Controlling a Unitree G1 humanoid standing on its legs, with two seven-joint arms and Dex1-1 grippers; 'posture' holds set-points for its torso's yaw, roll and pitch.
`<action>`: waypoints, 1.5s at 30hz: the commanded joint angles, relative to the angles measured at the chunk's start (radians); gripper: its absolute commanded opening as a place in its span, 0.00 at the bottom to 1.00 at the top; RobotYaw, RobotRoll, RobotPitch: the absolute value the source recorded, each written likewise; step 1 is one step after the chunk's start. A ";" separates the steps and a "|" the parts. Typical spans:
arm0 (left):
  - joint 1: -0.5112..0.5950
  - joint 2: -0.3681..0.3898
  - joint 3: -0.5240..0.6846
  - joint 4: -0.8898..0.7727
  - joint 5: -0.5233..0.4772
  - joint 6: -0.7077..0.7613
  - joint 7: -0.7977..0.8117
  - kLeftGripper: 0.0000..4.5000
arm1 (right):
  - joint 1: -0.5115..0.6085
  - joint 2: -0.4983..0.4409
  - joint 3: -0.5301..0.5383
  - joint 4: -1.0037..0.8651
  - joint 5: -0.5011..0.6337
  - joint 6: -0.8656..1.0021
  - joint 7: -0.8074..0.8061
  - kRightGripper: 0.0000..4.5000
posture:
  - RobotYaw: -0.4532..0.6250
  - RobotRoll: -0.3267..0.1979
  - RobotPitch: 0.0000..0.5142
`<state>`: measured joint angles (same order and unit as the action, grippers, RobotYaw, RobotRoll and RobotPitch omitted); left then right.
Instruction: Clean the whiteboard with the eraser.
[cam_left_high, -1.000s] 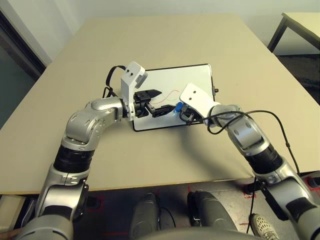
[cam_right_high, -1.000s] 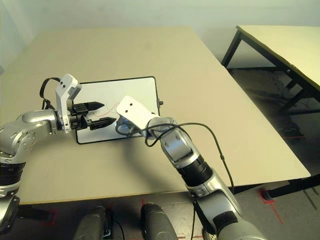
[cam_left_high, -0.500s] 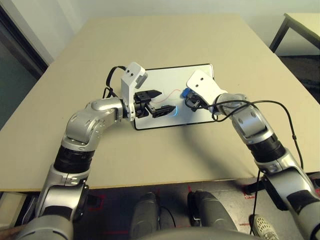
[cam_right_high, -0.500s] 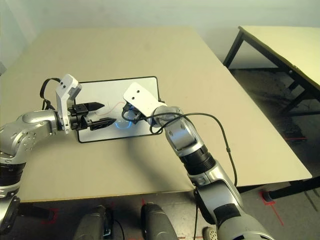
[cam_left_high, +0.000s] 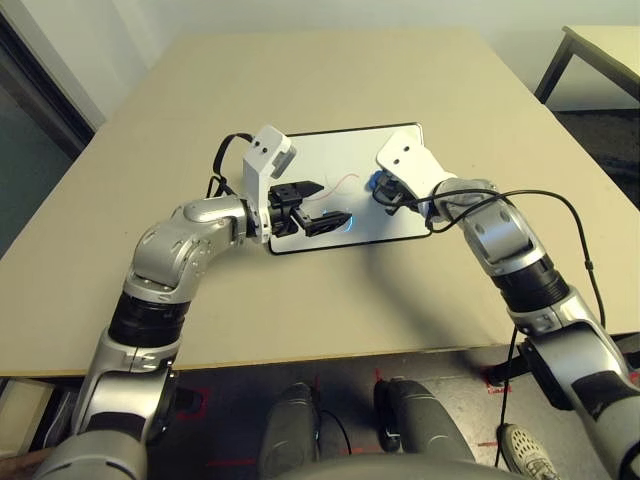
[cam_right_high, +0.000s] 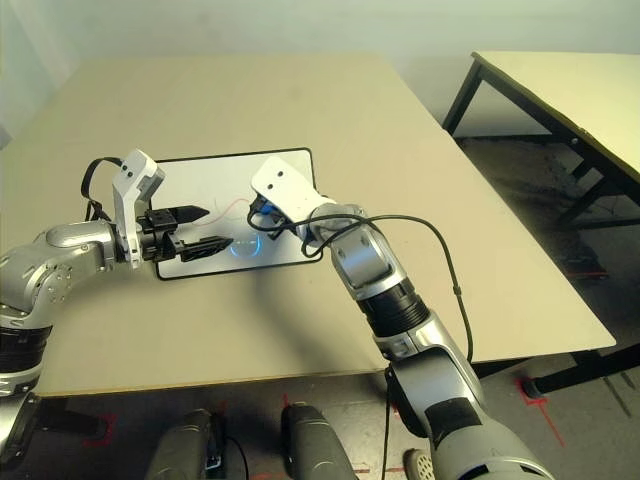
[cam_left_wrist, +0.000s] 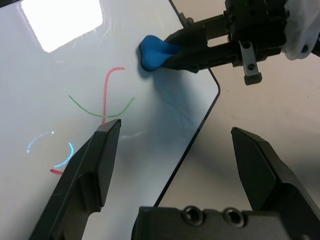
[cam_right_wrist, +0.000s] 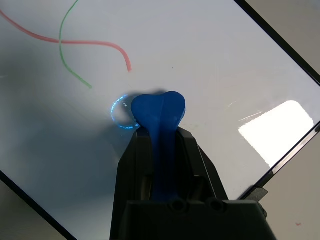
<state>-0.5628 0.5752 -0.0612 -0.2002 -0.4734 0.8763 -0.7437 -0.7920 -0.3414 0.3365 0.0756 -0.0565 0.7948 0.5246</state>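
The left gripper (cam_left_high: 312, 207), jaws apart, hovers over the board's (cam_left_high: 395, 225) near left part, likely ready to steady it. Further right, the right gripper (cam_left_high: 381, 190) is clamped on the eraser (cam_left_wrist: 152, 52), whose tip hovers just above the white surface beside the red scribble (cam_left_wrist: 107, 85), poised to wipe it.

White whiteboard (cam_left_high: 395, 215) with black frame and red and green lines; bright blue eraser (cam_right_wrist: 159, 112); beige table (cam_left_high: 330, 80).

Glossy whiteboard (cam_left_wrist: 75, 65); soft, squashed eraser (cam_left_wrist: 152, 51)
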 joint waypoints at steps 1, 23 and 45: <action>0.018 0.006 -0.006 -0.020 -0.004 0.010 -0.002 1.00 | 0.062 -0.004 0.037 -0.037 -0.013 0.054 0.012 0.13 | 0.39 0.62 0.24; 0.011 0.184 0.031 0.036 0.029 -0.022 -0.078 1.00 | -0.128 0.086 0.034 0.139 -0.016 -0.067 0.019 0.13 | 0.41 0.62 0.30; 0.034 0.181 0.039 -0.007 0.024 0.004 -0.073 1.00 | -0.103 0.044 0.048 0.107 -0.029 -0.035 0.040 0.13 | 0.41 0.62 0.31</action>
<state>-0.5415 0.7540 -0.0172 -0.1969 -0.4447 0.8691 -0.8130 -0.9032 -0.2974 0.3962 0.1317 -0.0623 0.7643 0.5871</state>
